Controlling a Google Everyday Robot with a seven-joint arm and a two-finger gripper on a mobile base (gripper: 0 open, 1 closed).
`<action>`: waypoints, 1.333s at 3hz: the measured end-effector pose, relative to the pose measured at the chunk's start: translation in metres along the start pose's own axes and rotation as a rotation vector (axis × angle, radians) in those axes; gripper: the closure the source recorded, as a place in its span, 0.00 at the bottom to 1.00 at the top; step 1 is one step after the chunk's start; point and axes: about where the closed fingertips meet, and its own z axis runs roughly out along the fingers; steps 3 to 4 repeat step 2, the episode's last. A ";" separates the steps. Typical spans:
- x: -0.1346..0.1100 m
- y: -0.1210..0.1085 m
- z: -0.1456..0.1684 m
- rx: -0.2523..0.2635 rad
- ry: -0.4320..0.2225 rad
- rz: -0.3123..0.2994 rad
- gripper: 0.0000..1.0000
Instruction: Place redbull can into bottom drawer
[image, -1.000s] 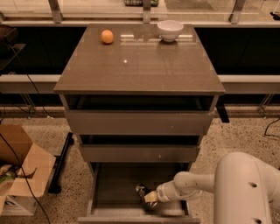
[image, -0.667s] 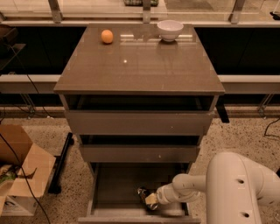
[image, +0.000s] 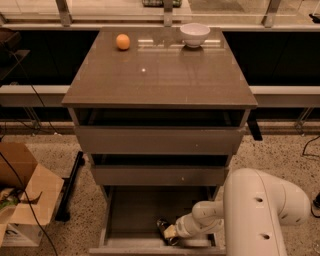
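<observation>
The bottom drawer (image: 135, 212) is pulled open below two other drawers. My gripper (image: 169, 233) reaches into it from the right, low over the drawer's front right part. It is opening around the redbull can (image: 162, 225), a small dark shiny can that sticks out to the upper left of the gripper tip, at or just above the drawer floor. My white arm (image: 260, 210) fills the lower right of the camera view and hides the drawer's right side.
An orange ball (image: 123, 41) and a white bowl (image: 195, 34) sit at the back of the cabinet top (image: 160, 75). The two upper drawers (image: 160, 140) stand slightly open. A cardboard box (image: 22, 192) and cables lie on the floor at the left.
My gripper and the can have moved together a little lower, toward the drawer's front. My arm has swung further in over the drawer.
</observation>
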 end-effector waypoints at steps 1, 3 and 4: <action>0.000 0.000 0.001 -0.002 0.000 -0.002 0.04; 0.001 0.001 0.001 -0.003 0.001 -0.002 0.00; 0.001 0.001 0.001 -0.003 0.001 -0.002 0.00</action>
